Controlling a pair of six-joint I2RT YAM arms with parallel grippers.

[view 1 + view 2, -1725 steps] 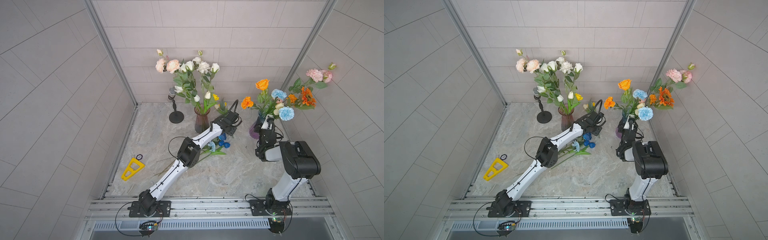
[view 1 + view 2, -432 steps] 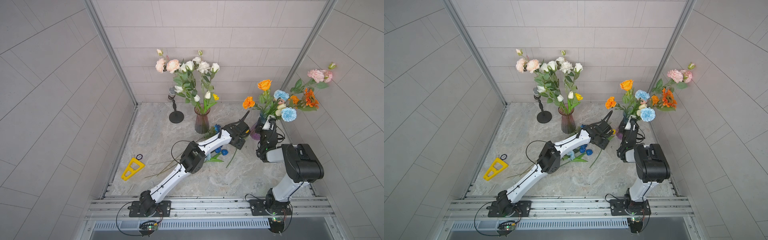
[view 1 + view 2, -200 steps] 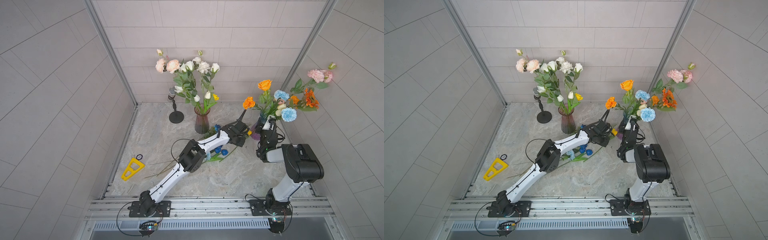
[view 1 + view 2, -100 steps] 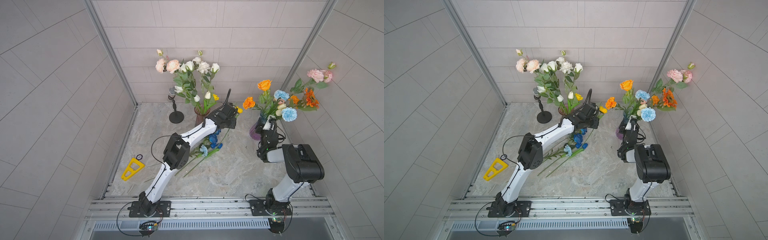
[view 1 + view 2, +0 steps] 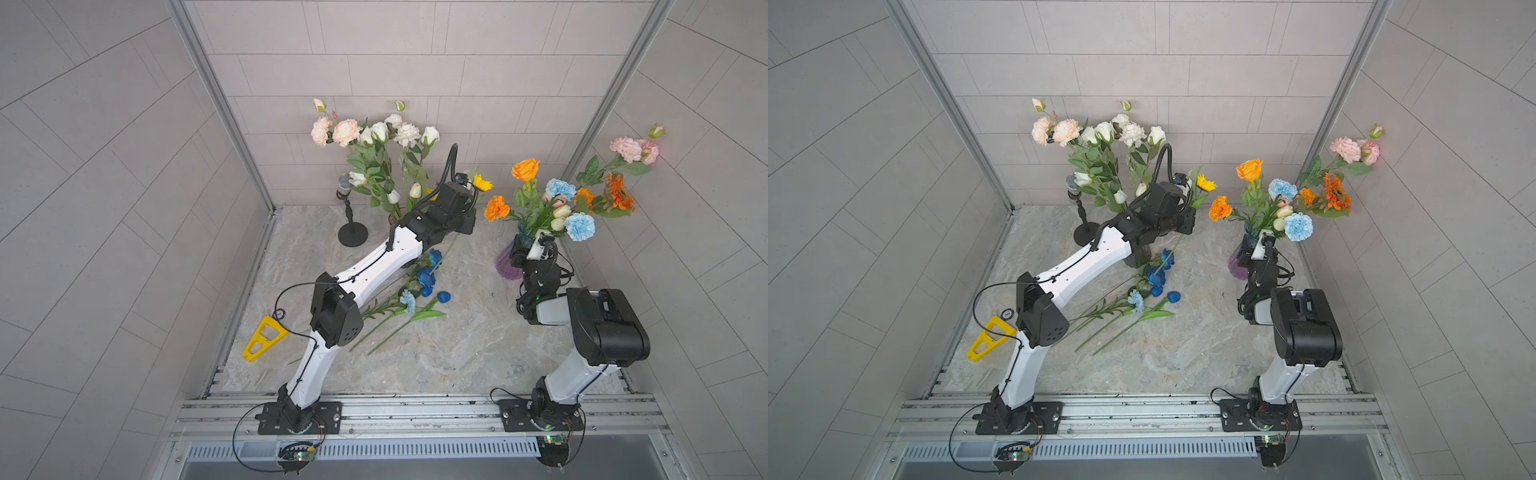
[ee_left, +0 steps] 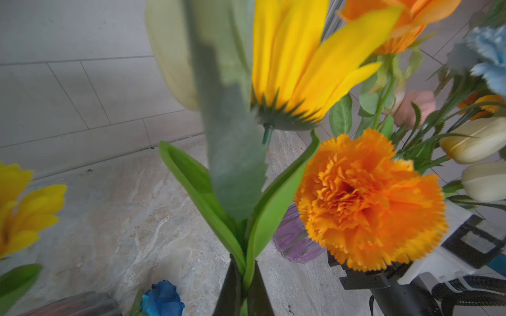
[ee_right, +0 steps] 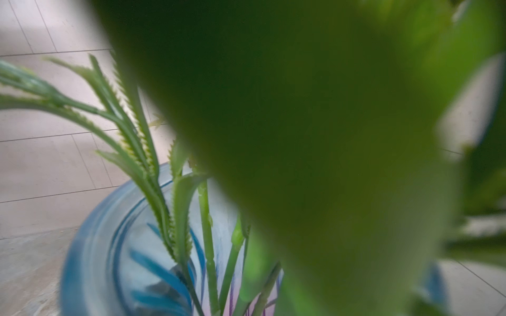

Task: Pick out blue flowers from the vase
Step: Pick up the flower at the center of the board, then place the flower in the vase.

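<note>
Left wrist view, left gripper (image 6: 245, 269): clamped shut on the stem of a yellow flower (image 6: 295, 68), not blue.
Right gripper (image 5: 518, 249): at the neck of the purple vase (image 5: 508, 270); jaw width impossible to tell.
Blue flowers (image 5: 428, 276): heaped on the table (image 5: 457, 357) well apart from the purple vase; two pale carnations (image 5: 579, 226) standing in it.
Handling: likely light, springy, soft-headed; best pinched low on the stem.
Surface: flat, marbled, roomy before the purple vase.
Room: tiled walls (image 5: 415, 50) close behind it.

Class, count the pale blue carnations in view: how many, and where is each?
3. An upper carnation and a lower carnation stand in the purple vase; a third carnation lies on the table. Others may hide behind foliage.
</note>
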